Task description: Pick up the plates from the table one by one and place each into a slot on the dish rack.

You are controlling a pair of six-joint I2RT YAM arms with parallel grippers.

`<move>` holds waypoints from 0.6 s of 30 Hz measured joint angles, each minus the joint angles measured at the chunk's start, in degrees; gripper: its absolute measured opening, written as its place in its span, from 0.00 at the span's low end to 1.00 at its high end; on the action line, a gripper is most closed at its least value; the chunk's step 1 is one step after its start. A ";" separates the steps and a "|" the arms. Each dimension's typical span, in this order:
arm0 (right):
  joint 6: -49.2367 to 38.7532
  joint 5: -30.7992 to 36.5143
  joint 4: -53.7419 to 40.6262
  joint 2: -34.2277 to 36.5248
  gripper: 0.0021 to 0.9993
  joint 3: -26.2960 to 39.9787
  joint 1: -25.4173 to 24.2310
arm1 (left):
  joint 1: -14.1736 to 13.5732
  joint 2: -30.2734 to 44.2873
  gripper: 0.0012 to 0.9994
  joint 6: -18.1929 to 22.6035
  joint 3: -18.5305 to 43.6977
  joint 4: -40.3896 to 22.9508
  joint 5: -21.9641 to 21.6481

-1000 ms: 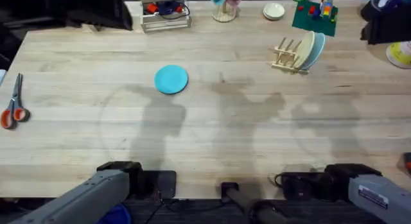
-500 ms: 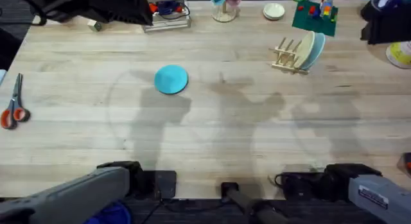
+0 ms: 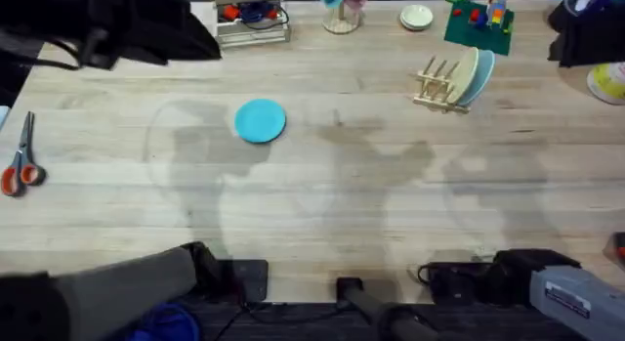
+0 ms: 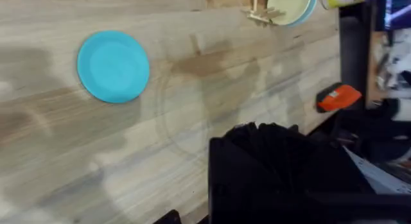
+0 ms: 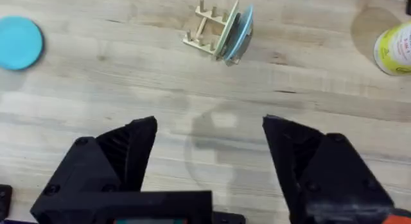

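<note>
**Lead:** Jaws first: the right gripper (image 5: 209,166) stands spread wide and holds nothing, with bare table (image 5: 212,83) between its fingers. For the left gripper I cannot tell how the jaws stand.

**Trainee:** So what is nearest each one?

**Lead:** Ahead of the spread right jaws, past a stretch of bare wood, stands the dish rack (image 5: 209,33). A cream plate (image 5: 228,30) and a pale blue plate (image 5: 243,33) already lean in it, with free pegs on the side away from them. Well off to one side of those jaws lies the turquoise plate (image 5: 19,42), flat on the table.

**Trainee:** Which arm should take it?

**Lead:** I'd judge the left. Its wrist view has that plate (image 4: 113,66) ahead and the rack (image 4: 266,11) much farther. A flat plate gives little to grab, so come low at the rim, lift one edge, then carry it upright into an empty slot.
</note>
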 joint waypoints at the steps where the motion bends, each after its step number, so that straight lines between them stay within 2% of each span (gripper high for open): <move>1: 0.00 0.00 0.00 0.00 0.99 0.00 0.00 | 0.39 0.86 0.04 1.06 -1.49 0.47 0.86; 7: 0.01 0.00 0.00 0.00 0.99 0.00 0.00 | 2.27 5.14 0.04 4.84 -9.20 6.18 3.92; 12: 0.00 0.00 0.00 0.00 0.99 0.00 0.00 | 2.44 9.12 0.04 6.33 -12.93 10.08 5.04; 14: 0.00 0.00 0.00 0.00 1.00 0.00 0.00 | 2.46 14.39 0.04 7.44 -14.13 11.48 5.79; 18: 0.02 0.00 0.00 0.00 0.99 0.00 0.00 | 2.46 19.88 0.04 8.43 -14.49 13.11 6.16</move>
